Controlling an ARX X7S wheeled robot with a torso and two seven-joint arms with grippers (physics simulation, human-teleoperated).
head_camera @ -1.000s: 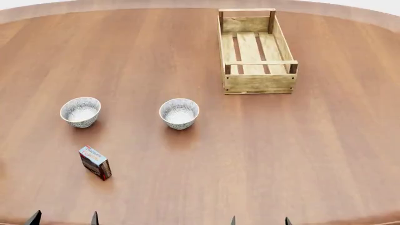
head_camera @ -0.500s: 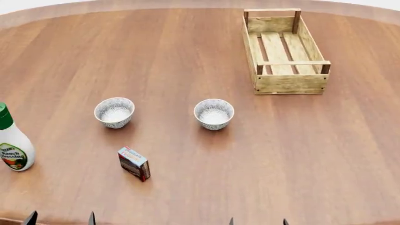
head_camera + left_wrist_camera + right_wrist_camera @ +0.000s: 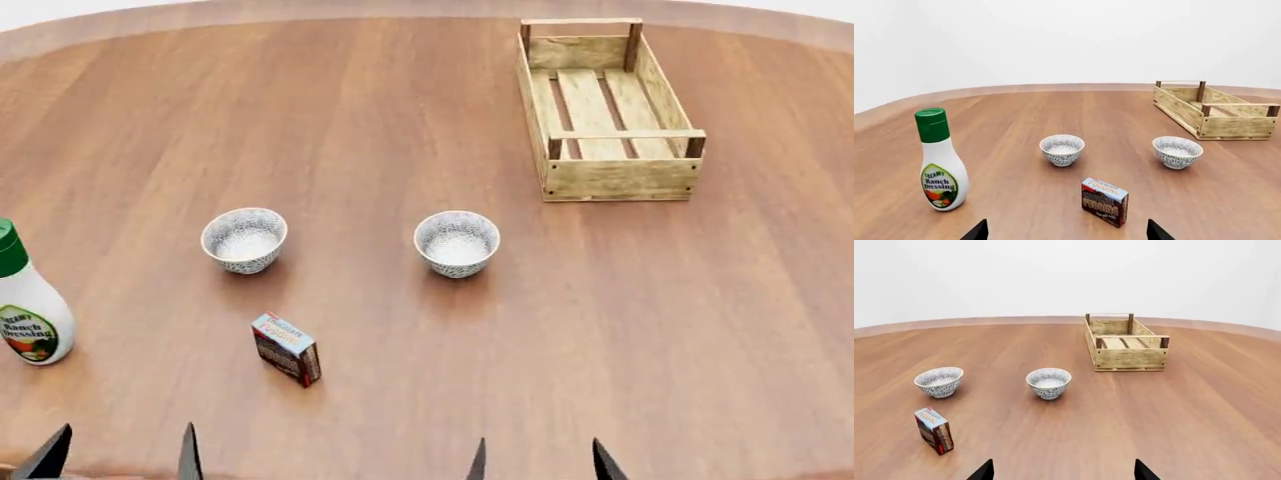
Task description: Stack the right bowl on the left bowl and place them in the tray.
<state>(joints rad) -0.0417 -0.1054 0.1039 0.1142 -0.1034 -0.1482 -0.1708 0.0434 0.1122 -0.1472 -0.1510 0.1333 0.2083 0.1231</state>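
Two small white bowls with a dark pattern stand upright and apart on the brown table: the left bowl [image 3: 244,239] [image 3: 1062,149] [image 3: 939,382] and the right bowl [image 3: 458,243] [image 3: 1177,152] [image 3: 1049,383]. The tray [image 3: 621,178] [image 3: 1237,127] [image 3: 1131,359], a light-wood crate, sits empty at the far right. Only the dark fingertips of my left gripper [image 3: 120,460] [image 3: 1064,232] and right gripper [image 3: 537,465] [image 3: 1062,471] show, at the near edge, well short of the bowls. Both are open and hold nothing.
A ranch dressing bottle [image 3: 27,305] [image 3: 941,165] with a green cap stands at the far left. A small pudding box [image 3: 287,349] [image 3: 1104,201] [image 3: 934,430] stands on the table just nearer to me than the left bowl. The table's curved far edge [image 3: 267,10] runs behind the tray.
The head view swung left, so bowls and tray slid right in the picture and the bottle came into view. Both grippers' fingertips now reach higher into the view's bottom edge.
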